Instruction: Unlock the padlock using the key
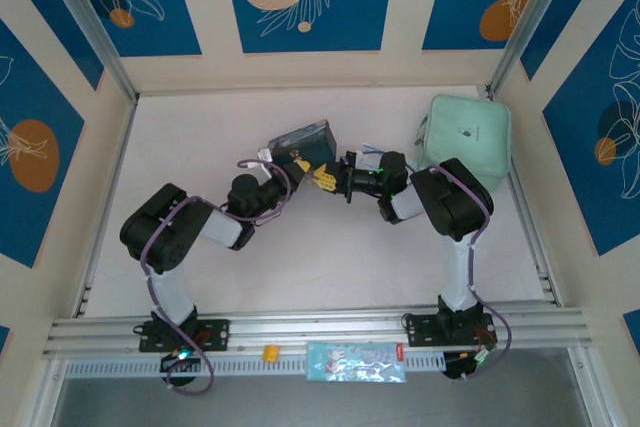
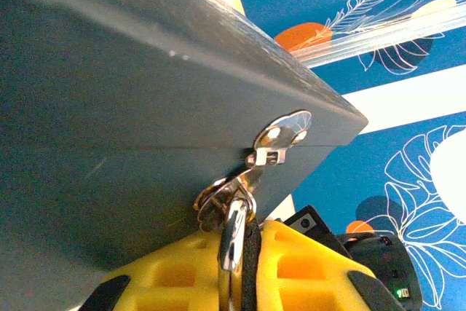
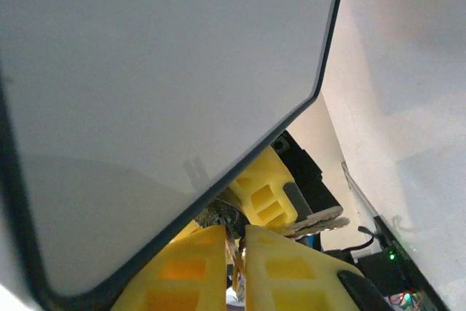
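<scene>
The padlock (image 2: 233, 256) is being clamped by the left gripper (image 2: 246, 247). Its yellow fingers (image 2: 182, 274) are being pressed in from both sides, and the thin metal shackle (image 2: 231, 229) is being left standing up between them. The shackle is being passed through the ring of a small metal hasp (image 2: 280, 140) fixed to the side of the dark blue tin (image 2: 109, 107). The padlock is thus being held right against the tin's wall, over the middle of the table (image 1: 320, 267) in the top view.

The right gripper (image 3: 234, 245) is being held with its yellow fingers (image 3: 189, 271) drawn almost together, only a narrow slit being left between them. Whether anything is being pinched in that slit cannot be told. The gripper is being kept close under the tin's pale face, nose to nose with the left gripper, one finger of which is being seen just beyond it.

A thin, silvery, forked piece, seemingly the key (image 3: 318, 221), is being seen jutting out just past the right gripper's fingers, beside that left finger. What is holding it cannot be told.

A mint-green case (image 1: 465, 137) is being left at the table's far right, apart from the tin.
</scene>
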